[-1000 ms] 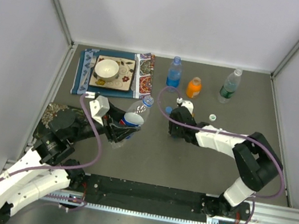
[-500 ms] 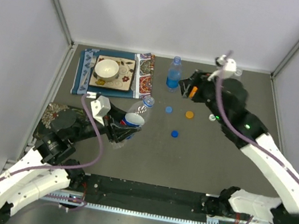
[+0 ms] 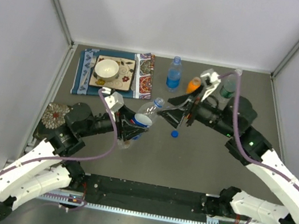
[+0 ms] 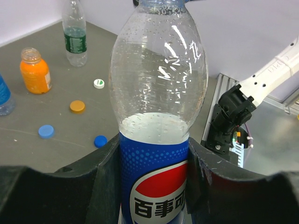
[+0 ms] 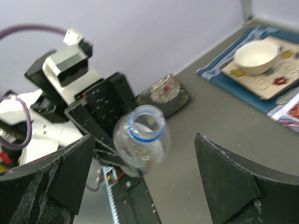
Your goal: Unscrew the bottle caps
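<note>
Bottle [image 4: 159,93] with blue label is being held tilted left of centre, uncapped, clamped in left gripper [image 3: 128,133]. Right gripper [image 3: 173,115] is hovering at its mouth, jaws apart. Blue caps [image 4: 46,131], orange cap [image 4: 77,106], white cap [image 4: 98,83] are lying loose on table [image 3: 199,156], further right

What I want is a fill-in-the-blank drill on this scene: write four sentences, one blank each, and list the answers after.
1. The left gripper is shut on the bottle, whose mouth has ____ cap on it.
2. The right gripper stands ____, facing that mouth.
3. Loose on the table lie two blue caps, an orange cap and a ____ one.
4. The orange bottle stands upright with its cap ____.

Missing words: no; open; white; off.
</note>
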`<state>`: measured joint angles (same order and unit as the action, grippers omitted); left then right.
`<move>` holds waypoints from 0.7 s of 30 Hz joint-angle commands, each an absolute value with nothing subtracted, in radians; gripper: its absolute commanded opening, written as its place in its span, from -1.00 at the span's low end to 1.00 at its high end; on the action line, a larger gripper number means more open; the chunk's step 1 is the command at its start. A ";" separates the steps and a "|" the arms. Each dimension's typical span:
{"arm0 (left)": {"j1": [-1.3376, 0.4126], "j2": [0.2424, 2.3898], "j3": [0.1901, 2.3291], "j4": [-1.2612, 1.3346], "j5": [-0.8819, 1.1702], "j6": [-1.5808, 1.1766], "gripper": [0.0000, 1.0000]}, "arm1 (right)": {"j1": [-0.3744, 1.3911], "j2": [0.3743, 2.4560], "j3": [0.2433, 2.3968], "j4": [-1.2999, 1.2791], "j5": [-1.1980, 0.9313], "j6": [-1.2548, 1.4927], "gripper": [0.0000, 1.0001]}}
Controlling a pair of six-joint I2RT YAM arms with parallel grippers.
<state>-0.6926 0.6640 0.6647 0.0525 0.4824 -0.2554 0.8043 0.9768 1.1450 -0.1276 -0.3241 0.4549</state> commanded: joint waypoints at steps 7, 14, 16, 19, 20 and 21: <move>-0.695 0.669 0.681 0.129 0.514 -0.299 0.01 | 0.873 1.060 1.196 -0.084 -0.341 0.430 0.74; -0.699 0.673 0.681 0.127 0.514 -0.302 0.01 | 0.873 1.092 1.219 -0.032 -0.333 0.454 0.58; -0.700 0.672 0.680 0.127 0.515 -0.302 0.01 | 0.873 1.100 1.226 -0.026 -0.336 0.460 0.47; -0.703 0.670 0.676 0.127 0.518 -0.301 0.01 | 0.873 1.101 1.215 -0.008 -0.333 0.474 0.22; -0.703 0.669 0.675 0.126 0.517 -0.301 0.01 | 0.873 1.100 1.213 -0.008 -0.336 0.476 0.15; -0.701 0.670 0.673 0.126 0.517 -0.299 0.01 | 0.873 1.103 1.213 -0.008 -0.337 0.479 -0.02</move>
